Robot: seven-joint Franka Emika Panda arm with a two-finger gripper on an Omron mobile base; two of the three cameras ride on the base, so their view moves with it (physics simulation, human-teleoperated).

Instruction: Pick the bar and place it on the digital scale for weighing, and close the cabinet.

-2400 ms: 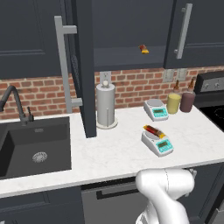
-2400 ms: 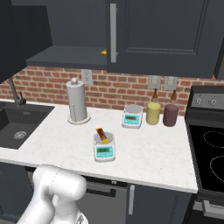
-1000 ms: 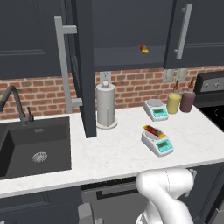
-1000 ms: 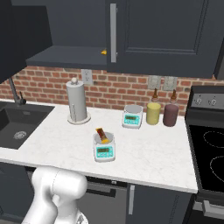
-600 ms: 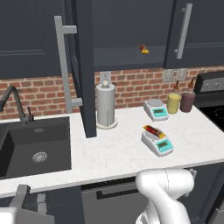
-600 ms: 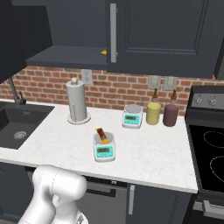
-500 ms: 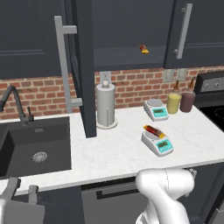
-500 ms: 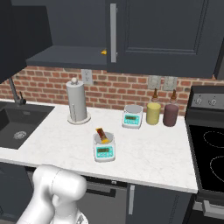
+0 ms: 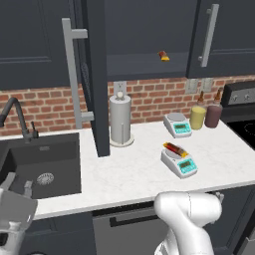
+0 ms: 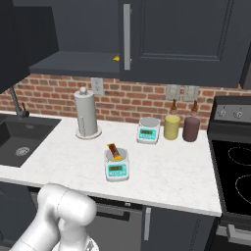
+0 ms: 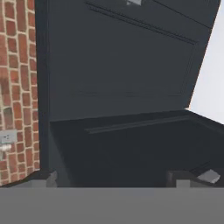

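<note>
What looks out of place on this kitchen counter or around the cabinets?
The cabinet's left door hangs wide open, edge-on over the counter. The bar lies across the digital scale, overhanging its pan.

Glossy white arm (image 9: pixel 189 214) of rounded, bulbous segments with dark joints; small dark tips on the end effector (image 11: pixel 113 177).

2 base cams share counter (image 9: pixel 134 174); hand cam near cabinet (image 11: pixel 122 78).

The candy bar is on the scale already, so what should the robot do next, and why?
Probably swing the open gripper up against the open cabinet door to push it shut. The bar already lies on the digital scale, while that door stands out over the counter beside the paper towel holder.
</note>
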